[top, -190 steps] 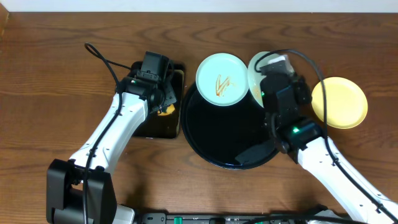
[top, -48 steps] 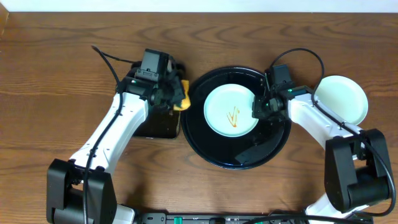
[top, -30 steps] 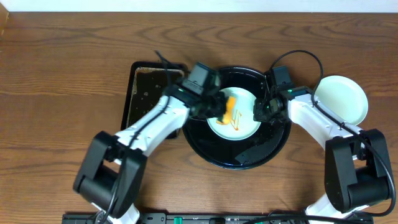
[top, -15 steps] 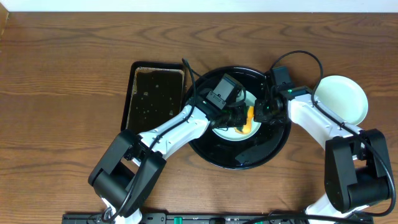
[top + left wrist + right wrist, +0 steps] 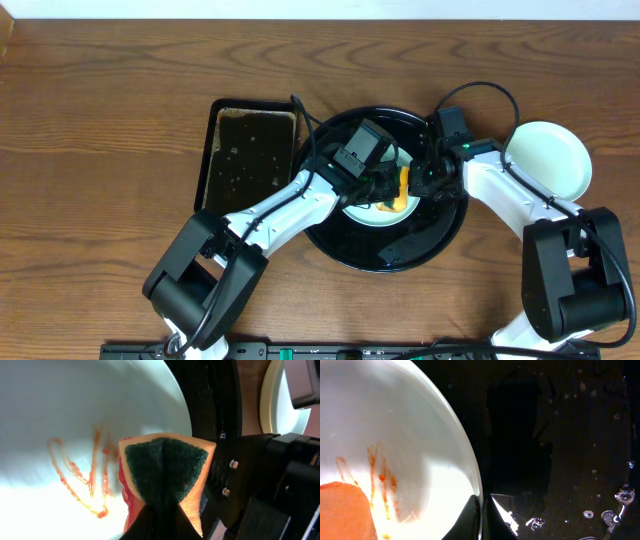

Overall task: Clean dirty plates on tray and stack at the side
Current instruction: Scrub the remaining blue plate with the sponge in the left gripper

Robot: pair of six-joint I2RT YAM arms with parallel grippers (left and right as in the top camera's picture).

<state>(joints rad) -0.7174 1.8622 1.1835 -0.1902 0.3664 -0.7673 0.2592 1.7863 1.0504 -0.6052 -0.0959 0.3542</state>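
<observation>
A light blue plate (image 5: 371,213) with orange-brown sauce streaks (image 5: 80,480) lies on the round black tray (image 5: 345,245), mostly hidden under my left arm in the overhead view. My left gripper (image 5: 162,522) is shut on an orange sponge (image 5: 165,467) with a green scouring face. The sponge (image 5: 402,190) presses on the plate's right part, beside the streaks. My right gripper (image 5: 481,515) is shut on the plate's rim (image 5: 470,467) at its right edge, and the sponge (image 5: 342,510) shows at the lower left of that view.
A rectangular black tray (image 5: 250,160), wet with droplets, lies left of the round tray. A pale plate (image 5: 548,160) rests on the wood table (image 5: 100,120) at the right, beyond my right arm. Water drops dot the round tray (image 5: 580,435).
Over the last second my left gripper has carried the sponge rightward across the plate, towards my right gripper. The right gripper has kept its hold on the rim.
</observation>
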